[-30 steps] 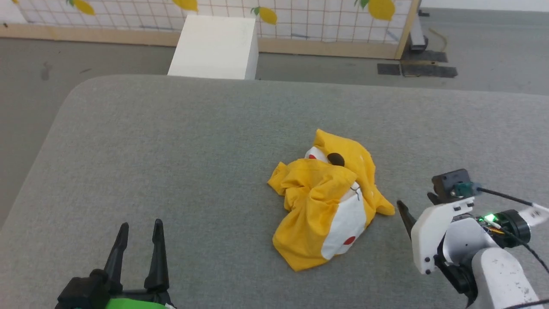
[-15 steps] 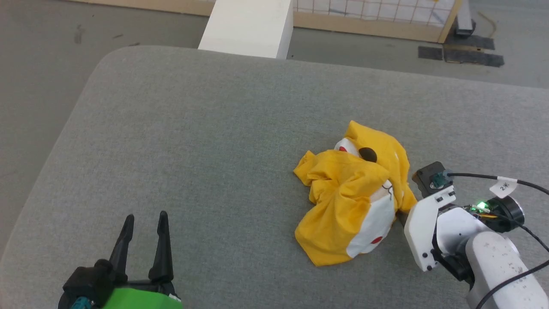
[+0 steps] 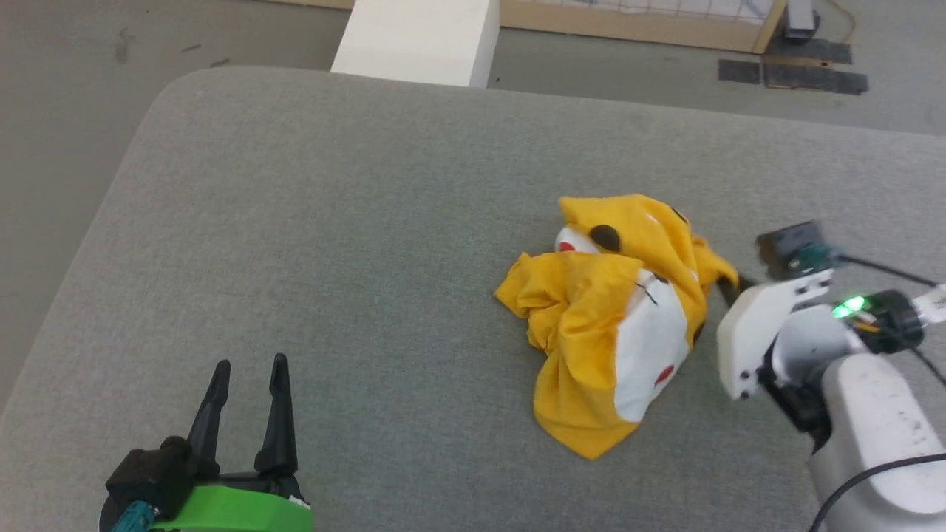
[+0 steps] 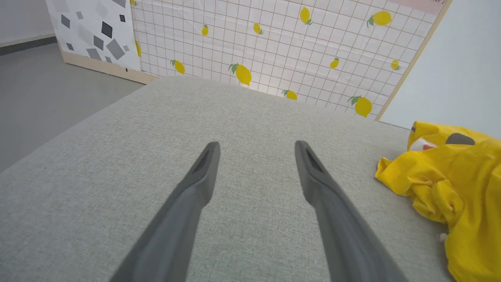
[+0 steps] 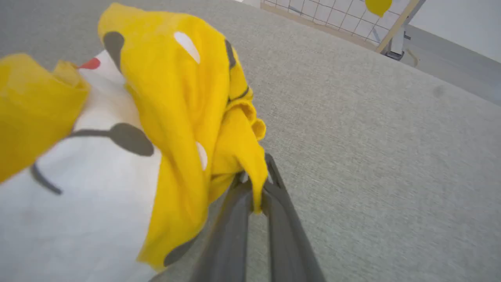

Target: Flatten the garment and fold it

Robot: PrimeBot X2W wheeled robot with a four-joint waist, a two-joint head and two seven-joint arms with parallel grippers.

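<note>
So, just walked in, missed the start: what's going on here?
A two-armed robot is working on a crumpled bright yellow cotton T-shirt with a white cartoon print, lying on a grey fabric surface. Its right end effector is shut on a fold at the shirt's edge. The left end effector hovers open, apart from it.

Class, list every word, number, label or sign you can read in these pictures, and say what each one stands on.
No text can be read.
White tag on the cable at the head view's right edge: blurred, unreadable.
Garment: cartoon print, no letters.
Lemon-patterned panel: pattern, no words.
</note>
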